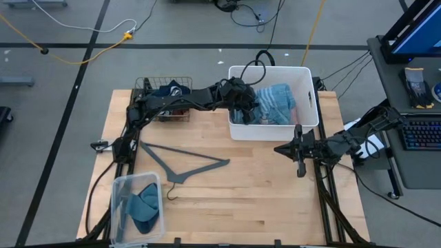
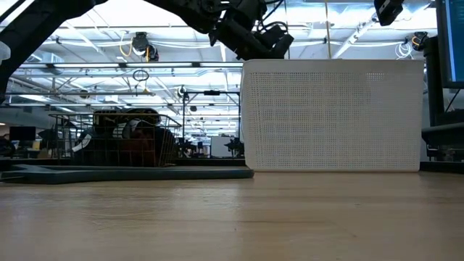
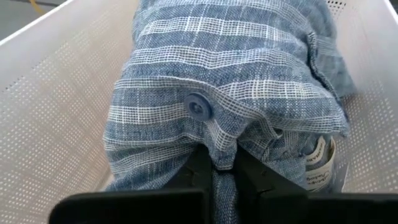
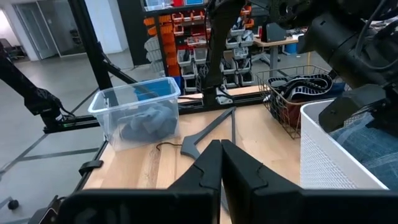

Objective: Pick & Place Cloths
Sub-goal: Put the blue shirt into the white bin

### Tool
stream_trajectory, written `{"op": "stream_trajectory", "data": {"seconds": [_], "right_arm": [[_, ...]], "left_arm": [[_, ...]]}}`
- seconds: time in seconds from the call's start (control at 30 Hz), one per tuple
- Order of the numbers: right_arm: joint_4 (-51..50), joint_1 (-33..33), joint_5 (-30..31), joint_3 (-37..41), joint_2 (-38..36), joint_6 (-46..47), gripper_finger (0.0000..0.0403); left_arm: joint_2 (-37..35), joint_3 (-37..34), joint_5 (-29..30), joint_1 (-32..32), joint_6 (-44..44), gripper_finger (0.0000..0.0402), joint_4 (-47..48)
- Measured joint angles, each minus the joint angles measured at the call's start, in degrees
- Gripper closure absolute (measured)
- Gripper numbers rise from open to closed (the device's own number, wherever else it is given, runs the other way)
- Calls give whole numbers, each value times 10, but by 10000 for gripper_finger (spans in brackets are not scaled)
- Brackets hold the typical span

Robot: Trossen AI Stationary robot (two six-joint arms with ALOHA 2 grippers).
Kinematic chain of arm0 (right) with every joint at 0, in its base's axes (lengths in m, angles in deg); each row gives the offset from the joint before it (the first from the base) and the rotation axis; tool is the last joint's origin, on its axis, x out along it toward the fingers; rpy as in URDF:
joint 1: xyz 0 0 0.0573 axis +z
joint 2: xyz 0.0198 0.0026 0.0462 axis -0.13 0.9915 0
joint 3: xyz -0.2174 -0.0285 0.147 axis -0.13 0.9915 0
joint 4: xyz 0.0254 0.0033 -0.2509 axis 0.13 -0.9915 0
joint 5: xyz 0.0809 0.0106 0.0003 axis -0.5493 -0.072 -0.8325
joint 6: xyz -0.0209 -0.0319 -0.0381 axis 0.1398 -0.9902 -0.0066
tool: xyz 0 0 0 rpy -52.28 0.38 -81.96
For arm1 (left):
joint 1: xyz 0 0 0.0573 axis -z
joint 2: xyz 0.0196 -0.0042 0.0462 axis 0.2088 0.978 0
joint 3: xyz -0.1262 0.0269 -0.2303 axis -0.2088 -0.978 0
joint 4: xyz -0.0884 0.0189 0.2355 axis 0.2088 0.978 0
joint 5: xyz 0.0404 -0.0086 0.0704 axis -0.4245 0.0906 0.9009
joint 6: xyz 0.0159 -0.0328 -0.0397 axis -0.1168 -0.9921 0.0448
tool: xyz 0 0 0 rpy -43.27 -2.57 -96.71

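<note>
Wooden table [image 1: 227,200], white basket [image 1: 308,96]: left gripper [image 3: 222,163] inside the basket, fingers pinched on blue striped cloth [image 3: 230,81] bunched just ahead. Right gripper [image 4: 220,149] clamped empty, beside the basket.

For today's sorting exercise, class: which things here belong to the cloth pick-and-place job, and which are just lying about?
Job:
- blue checked cloth, pinched by the left tool
- white bin holding it
- wire basket of dark cloths
- clear tub with a teal cloth

Lying about:
- grey hanger
- right tool, shut, waiting beside the bin
</note>
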Motion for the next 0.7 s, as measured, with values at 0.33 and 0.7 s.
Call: {"op": "stream_trajectory", "data": {"seconds": [0.33,0.7], "right_arm": [[6,0,0,0,0,-1,403],[25,0,0,0,1,-17,403]], "left_arm": [[0,0,-7,3,-1,357,8],[0,0,-10,12,0,353,8]]}}
